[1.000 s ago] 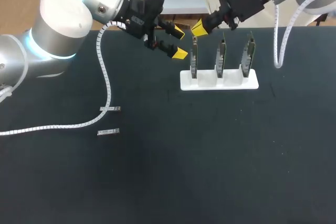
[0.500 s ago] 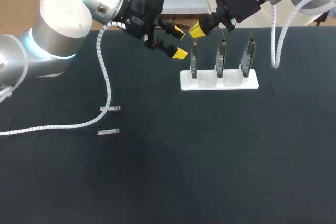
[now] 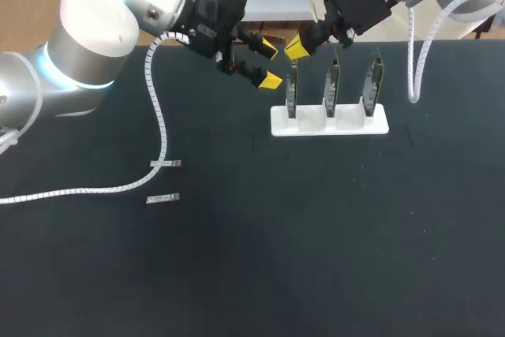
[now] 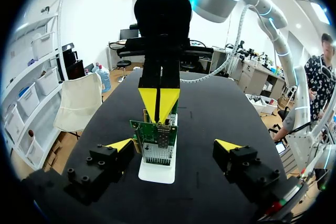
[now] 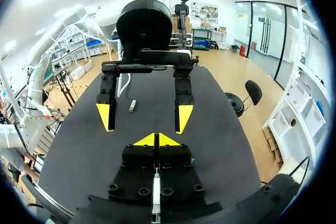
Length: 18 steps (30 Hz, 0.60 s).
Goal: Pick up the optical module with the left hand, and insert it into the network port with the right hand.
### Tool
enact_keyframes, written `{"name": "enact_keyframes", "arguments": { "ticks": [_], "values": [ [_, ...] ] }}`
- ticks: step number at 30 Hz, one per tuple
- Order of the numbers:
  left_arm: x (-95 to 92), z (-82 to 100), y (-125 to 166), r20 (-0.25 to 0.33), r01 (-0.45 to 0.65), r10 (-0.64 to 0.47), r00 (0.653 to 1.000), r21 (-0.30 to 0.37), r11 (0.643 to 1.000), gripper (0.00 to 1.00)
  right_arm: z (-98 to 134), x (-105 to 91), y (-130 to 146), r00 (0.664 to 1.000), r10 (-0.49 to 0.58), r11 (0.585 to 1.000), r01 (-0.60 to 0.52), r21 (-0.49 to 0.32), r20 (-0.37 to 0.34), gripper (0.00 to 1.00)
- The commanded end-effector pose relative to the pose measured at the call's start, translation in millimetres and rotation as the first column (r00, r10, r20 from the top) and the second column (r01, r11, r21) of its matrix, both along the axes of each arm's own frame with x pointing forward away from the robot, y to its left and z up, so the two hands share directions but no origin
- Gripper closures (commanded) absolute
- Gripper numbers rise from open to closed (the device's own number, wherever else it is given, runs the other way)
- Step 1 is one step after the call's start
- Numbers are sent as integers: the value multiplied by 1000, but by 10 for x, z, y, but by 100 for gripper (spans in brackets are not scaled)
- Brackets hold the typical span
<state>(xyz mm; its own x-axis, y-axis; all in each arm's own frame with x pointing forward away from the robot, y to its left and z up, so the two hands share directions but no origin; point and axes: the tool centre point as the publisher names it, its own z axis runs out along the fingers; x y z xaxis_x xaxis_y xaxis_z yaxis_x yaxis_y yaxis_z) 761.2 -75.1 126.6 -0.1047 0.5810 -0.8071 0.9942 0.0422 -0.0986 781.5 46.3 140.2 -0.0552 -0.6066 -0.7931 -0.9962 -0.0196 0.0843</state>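
black table (image 3: 316,258) | white plastic stand (image 3: 329,125) | green circuit board (image 4: 156,142), pale dotted grid | black left hand (image 3: 269,61) and black right hand (image 3: 297,46), yellow tips | silver-grey left arm (image 3: 87,29) | white spiral cable (image 3: 162,116)

Left gripper (image 4: 174,146) hangs spread wide, both yellow tips to the left of a green circuit board (image 4: 156,142). The board stands upright in a white holder (image 4: 156,173) on the black table (image 4: 210,108). Right gripper (image 4: 158,102) points down over the board's top edge, its yellow tips pressed together. Touching the board or just above it? Can't tell.
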Motion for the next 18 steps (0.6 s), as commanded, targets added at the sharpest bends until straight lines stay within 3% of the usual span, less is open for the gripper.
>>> {"name": "enact_keyframes", "arguments": {
  "ticks": [1,8,18],
  "values": [
    [25,3,-8,-4,4,-4,1000,4,1000,0,-49,-23,-25,1000,-1,1000,1,-2,-1,100],
    [25,3,-8,-4,4,-4,1000,4,1000,0,-28,-35,-24,1000,-3,1000,3,11,-1,100],
    [25,3,-8,-4,4,-4,1000,4,1000,0,252,45,-42,1000,-21,996,20,87,5,100]
  ]
}}
